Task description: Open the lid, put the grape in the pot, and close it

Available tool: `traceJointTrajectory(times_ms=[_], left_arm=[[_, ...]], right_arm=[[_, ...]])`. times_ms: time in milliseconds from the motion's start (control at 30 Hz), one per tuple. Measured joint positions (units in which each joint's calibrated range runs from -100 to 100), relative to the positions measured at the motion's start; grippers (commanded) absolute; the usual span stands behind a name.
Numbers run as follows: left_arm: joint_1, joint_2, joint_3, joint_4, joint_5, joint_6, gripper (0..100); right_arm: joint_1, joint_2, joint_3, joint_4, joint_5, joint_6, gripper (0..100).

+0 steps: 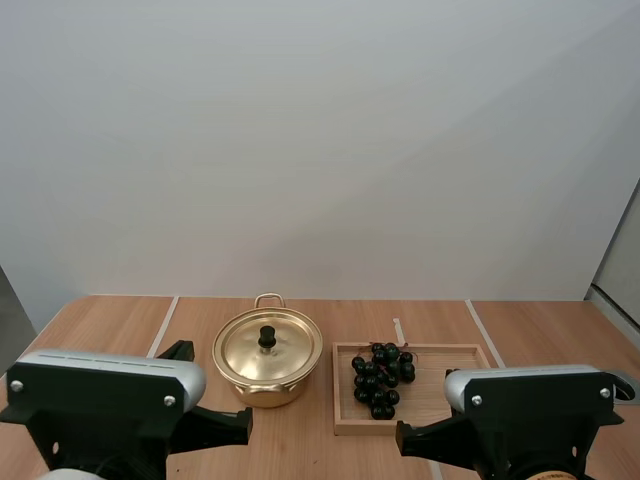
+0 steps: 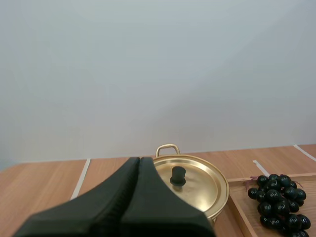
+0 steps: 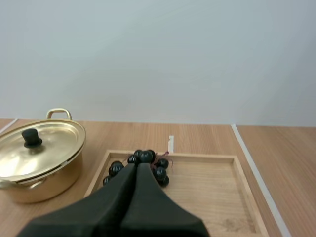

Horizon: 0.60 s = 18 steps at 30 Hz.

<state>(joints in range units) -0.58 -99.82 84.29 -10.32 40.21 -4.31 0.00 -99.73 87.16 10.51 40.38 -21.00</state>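
The high view is looking forward and down over the table [image 1: 120, 315] from above and behind. The wrist views are riding low and near, looking level past the left fingers [image 2: 118, 197] and right fingers [image 3: 113, 207]. All three are sharing the pot [image 1: 265, 392] and grapes [image 1: 381, 378].

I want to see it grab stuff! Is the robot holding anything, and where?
Nothing. Both the left gripper and right gripper are shut on nothing.
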Motion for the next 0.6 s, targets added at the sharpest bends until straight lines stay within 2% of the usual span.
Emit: traceJointTrajectory(times_ms=[100, 200, 333, 600], left_arm=[[0.00, 0.0, -2.2, 0.1, 1.0, 0.6, 0], [0.00, -0.2, -10.7, 0.1, 1.8, 1.7, 0], [0.00, -0.2, -16.5, 0.1, 2.2, 1.8, 0], [0.00, -0.2, -18.0, 0.2, 6.1, 1.3, 0]], right_arm=[[0.0, -0.1, -1.6, 0.0, 0.5, 0.0, 0], [0.0, -0.1, -7.0, -0.1, 0.4, 0.0, 0], [0.0, -0.1, -9.6, -0.1, 0.2, 0.0, 0], [0.0, -0.1, -9.8, -0.1, 0.4, 0.0, 0]])
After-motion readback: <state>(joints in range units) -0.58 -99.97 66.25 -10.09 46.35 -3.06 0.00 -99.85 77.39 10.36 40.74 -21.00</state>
